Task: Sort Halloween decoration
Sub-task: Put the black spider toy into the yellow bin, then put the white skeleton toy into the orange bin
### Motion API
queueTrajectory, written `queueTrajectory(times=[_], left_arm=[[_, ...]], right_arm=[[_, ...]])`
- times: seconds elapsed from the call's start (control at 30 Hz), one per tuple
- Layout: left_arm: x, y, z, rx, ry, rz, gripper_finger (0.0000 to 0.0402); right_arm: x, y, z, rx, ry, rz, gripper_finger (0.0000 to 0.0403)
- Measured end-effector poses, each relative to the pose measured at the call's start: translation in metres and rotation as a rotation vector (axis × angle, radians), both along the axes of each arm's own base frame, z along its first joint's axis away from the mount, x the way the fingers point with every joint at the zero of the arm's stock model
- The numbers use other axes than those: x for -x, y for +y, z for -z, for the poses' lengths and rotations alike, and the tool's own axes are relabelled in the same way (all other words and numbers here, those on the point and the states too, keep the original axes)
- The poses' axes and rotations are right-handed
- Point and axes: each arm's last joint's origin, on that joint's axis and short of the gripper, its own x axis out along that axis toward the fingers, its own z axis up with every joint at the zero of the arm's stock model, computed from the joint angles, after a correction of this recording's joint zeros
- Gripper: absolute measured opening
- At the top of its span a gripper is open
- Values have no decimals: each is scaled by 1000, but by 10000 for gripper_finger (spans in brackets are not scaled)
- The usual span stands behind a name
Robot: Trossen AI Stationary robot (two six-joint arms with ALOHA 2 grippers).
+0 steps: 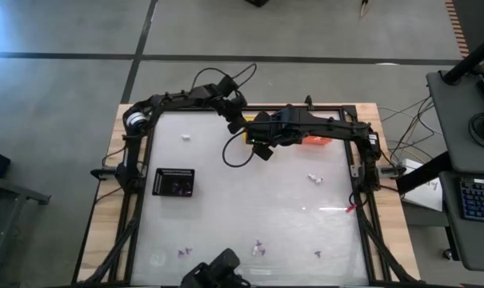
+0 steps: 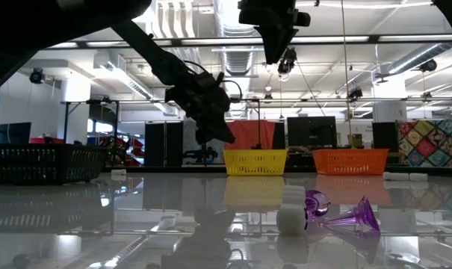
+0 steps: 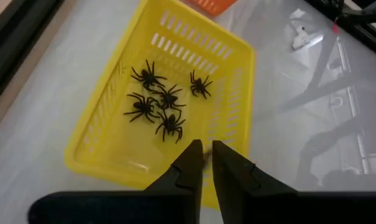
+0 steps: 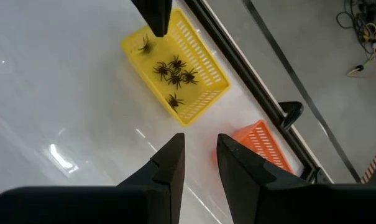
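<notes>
Dropping over the yellow basket: the left gripper (image 3: 204, 146) hangs above the yellow basket (image 3: 194, 31) at the table's (image 1: 250, 200) far edge, fingers parted to a narrow slit.
Held or not: a dark speck shows in the slit, but I cannot tell if a spider clings there. The right wrist view shows one spider (image 4: 144, 43) directly under the tip, close to the basket's wall.
Already sorted: a cluster of black spiders (image 3: 169, 96) lies on the basket floor.
Doing it well: widen the fingers fully while over the floor, not the rim. The tip sits close to one wall, so a small shift toward the basket's middle looks safer. Light, leggy pieces probably snag on a fingertip, so a short pause before lifting seems wise.
Risk: a spider hooking the mesh or tumbling outside onto the table.
Right gripper (image 4: 197, 140): it hovers above bare table beside the yellow basket and the orange basket (image 4: 262, 143), fingers moderately apart with nothing between them.
Still to sort: purple trinkets (image 1: 258, 248) lie along the near edge, white trinkets (image 1: 314, 178) toward the right edge, another white piece (image 1: 186, 138) toward the far left corner.
Black basket (image 1: 174, 182): near the left edge, well apart from the other two.
</notes>
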Motion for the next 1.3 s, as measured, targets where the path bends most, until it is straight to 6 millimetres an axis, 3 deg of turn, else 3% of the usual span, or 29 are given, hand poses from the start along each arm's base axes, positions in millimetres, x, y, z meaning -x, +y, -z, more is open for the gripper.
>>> queueTrajectory(times=[0.23, 0.37, 0.53, 0.8, 1.07, 1.3], left_arm=[[2, -1, -2, 27, 25, 4, 72], [7, -3, -19, 24, 93, 77, 88], [16, -7, -58, 2, 144, 182, 88], [42, -19, -139, -123, 235, 278, 88], [72, -32, -223, -294, 110, 236, 88], [95, -54, -260, -379, 39, 224, 88]], right_arm=[[0, 0, 1, -6, -22, 44, 86], [0, 1, 3, -10, -28, 60, 86], [-1, 9, 13, -24, -48, 140, 86], [0, 27, 43, -68, -63, 334, 86], [7, 41, 78, -167, -19, 552, 86], [23, 57, 116, -210, 103, 697, 86]])
